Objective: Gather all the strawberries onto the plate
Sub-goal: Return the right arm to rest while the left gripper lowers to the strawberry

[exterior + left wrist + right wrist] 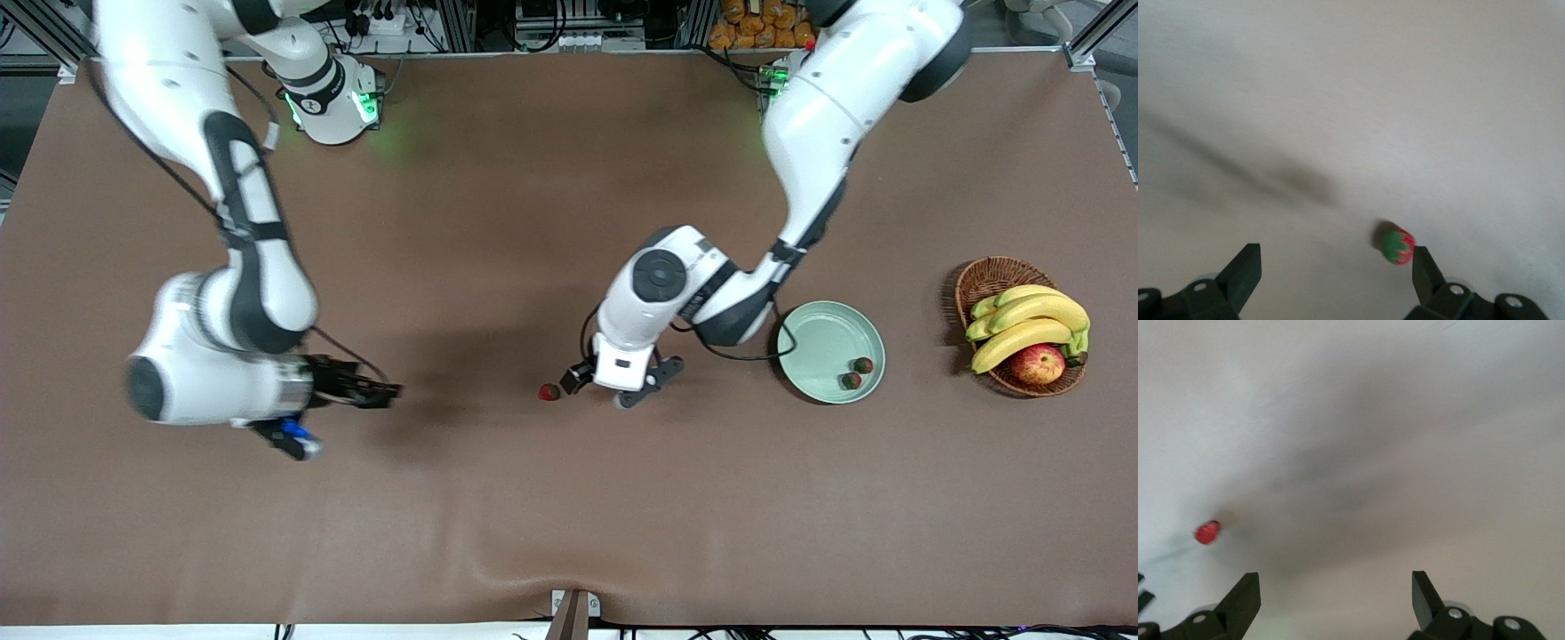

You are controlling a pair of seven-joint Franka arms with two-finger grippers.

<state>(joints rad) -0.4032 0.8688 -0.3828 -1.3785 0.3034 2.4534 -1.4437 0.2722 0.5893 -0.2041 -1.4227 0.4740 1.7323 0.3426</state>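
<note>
Two strawberries (857, 372) sit in the plate (822, 342) by its rim nearest the front cam. Third strawberry (549, 392) on the table (498, 222), twd the right arm's end from the plate. Left gripper (617, 391) low over the cloth w/ jaws spread wide, berry just beside one fingertip (1423, 267). Right gripper (378, 391) hangs over bare table, jaws apart, holding nothing.
</note>
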